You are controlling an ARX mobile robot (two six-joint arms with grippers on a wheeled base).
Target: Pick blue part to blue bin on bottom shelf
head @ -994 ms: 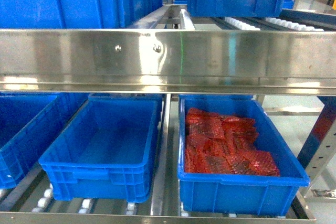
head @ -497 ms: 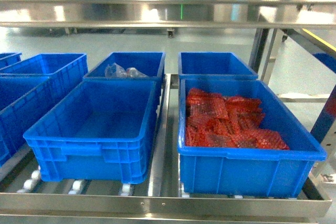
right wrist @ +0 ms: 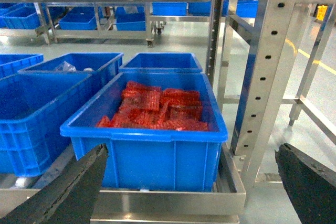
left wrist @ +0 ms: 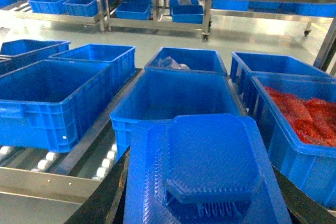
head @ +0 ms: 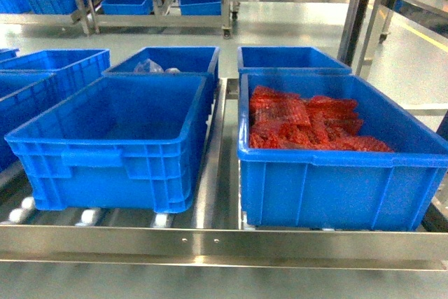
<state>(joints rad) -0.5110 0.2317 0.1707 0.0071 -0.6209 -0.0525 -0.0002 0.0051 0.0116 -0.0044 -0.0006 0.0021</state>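
The blue part, a flat textured plastic piece with a raised octagonal top, fills the lower left wrist view. My left gripper is shut on it, one black finger on each side. It hangs in front of and above the empty blue bin on the bottom shelf. That bin sits front left of centre in the head view, behind the riveted front rail. My right gripper is open and empty, facing the shelf's right end. Neither gripper shows in the head view.
A blue bin holding red mesh parts stands right of the empty one. Behind them are two more bins, the left one with clear bags. More bins stand at far left. A perforated steel upright rises at the shelf's right.
The head view has dropped from the upper shelf rail to level with the bottom shelf. The bins now look closer, and the floor and far racks show behind them.
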